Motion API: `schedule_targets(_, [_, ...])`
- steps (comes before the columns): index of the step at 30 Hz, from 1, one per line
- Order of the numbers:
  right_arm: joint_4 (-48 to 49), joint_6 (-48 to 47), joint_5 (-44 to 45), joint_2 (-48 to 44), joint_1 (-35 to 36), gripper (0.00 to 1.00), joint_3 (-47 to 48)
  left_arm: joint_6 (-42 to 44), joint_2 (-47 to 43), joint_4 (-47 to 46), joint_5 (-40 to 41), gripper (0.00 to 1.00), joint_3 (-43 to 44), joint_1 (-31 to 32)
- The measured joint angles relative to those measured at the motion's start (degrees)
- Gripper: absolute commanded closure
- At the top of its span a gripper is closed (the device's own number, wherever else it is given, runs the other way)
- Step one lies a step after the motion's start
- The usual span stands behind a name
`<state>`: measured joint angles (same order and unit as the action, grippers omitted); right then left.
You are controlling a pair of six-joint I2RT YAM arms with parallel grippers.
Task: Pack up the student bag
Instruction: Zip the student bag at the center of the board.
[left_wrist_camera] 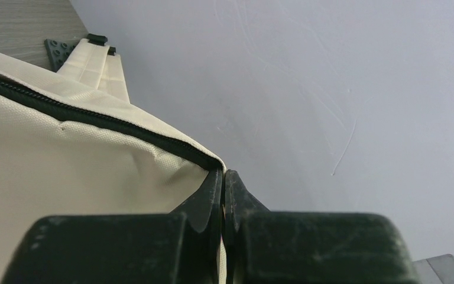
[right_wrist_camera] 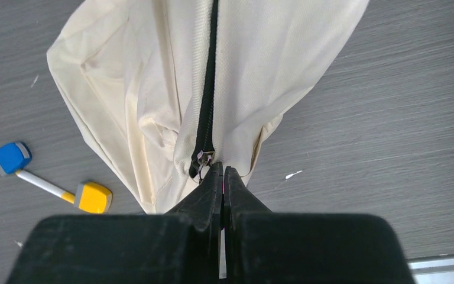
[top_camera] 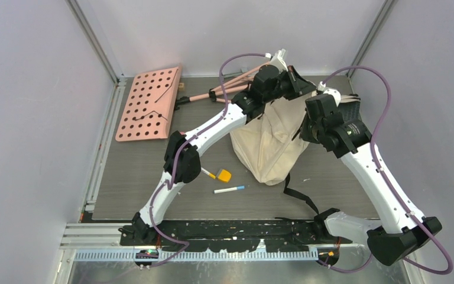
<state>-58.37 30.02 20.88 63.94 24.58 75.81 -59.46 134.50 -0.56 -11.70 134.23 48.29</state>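
"What's inside the student bag [top_camera: 269, 148]?"

"Can't tell. The stretch of black zipper [right_wrist_camera: 208, 89] I can see is closed. The bag stands mid-bench [top_camera: 130, 177] with its top held up."

"By what?"

"Two pincers. The left pincer [left_wrist_camera: 223, 173] is clamped on the zippered rim, and the right pincer [right_wrist_camera: 223, 168] is pinched together at the zipper pull. Beside the bag lie one pen [top_camera: 229, 190] and one yellow-capped marker [top_camera: 221, 175]. One pink pegboard [top_camera: 149, 103] lies at the rear left."

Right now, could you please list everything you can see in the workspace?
student bag: 1, cream, black zip, table centre, held up
pegboard: 1, pink, table's far left corner
folding rods: 1 bundle, pink, beside the pegboard
marker: 1, white, yellow end, beside the bag
pen: 1, white, blue tip, near the bag
left arm: 1, white and black, jaws shut on the bag's zip edge
right arm: 1, white and black, jaws shut on the bag beside the zip pull
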Motion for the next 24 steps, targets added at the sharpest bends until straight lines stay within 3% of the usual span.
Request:
schedule_targets(12, [1.0, -7.6, -10.3, 4.1, -0.1, 0.99, 0.9, 1.4, 0.2, 4.2, -1.9, 1.00, 1.9, 0.0])
schedule_targets(24, [4.9, -9.4, -18.8, 7.0, 1.5, 0.99, -3.5, 2.9, 1.8, 8.2, -1.3, 1.00, 3.7, -0.9])
